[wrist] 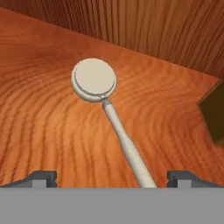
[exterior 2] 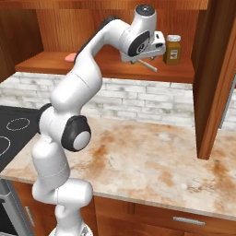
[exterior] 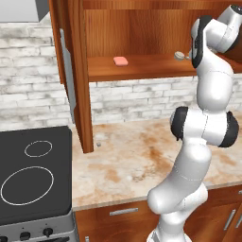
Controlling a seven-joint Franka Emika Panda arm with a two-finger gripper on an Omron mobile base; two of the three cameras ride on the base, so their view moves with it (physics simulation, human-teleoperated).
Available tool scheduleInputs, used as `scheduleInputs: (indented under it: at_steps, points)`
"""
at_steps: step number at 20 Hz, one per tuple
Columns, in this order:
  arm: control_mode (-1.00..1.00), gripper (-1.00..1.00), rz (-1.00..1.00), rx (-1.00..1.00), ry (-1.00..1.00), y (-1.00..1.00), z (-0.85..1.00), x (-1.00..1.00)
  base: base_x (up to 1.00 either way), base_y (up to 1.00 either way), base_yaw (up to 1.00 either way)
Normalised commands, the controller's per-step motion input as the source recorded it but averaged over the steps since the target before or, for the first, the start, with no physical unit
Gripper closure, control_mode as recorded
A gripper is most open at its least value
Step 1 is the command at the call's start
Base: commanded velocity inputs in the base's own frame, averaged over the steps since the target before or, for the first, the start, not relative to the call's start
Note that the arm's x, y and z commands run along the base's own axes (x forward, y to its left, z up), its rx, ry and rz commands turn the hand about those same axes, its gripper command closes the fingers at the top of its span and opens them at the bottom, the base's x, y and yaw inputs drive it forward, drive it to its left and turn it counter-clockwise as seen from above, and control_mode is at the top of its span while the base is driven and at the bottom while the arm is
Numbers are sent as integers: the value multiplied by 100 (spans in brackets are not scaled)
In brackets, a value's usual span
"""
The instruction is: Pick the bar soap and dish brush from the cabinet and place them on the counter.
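Hand point(wrist: 112, 178) wide open, holding nothing, poised over brush point(wrist: 109, 113) on cabinet shelf point(wrist: 39, 127); handle running between the fingertips toward round head beyond. Soap point(exterior: 121, 61) further left on same shelf; worktop point(exterior: 156, 151) below
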Motion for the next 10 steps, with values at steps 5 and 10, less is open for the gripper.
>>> scheduleInputs:
  at_steps: [5,10]
  points:
    - [-100,-100,6,1,0,-11,-10,26,0,0,0]
    - [-100,-100,4,0,0,-5,-4,21,0,0,0]
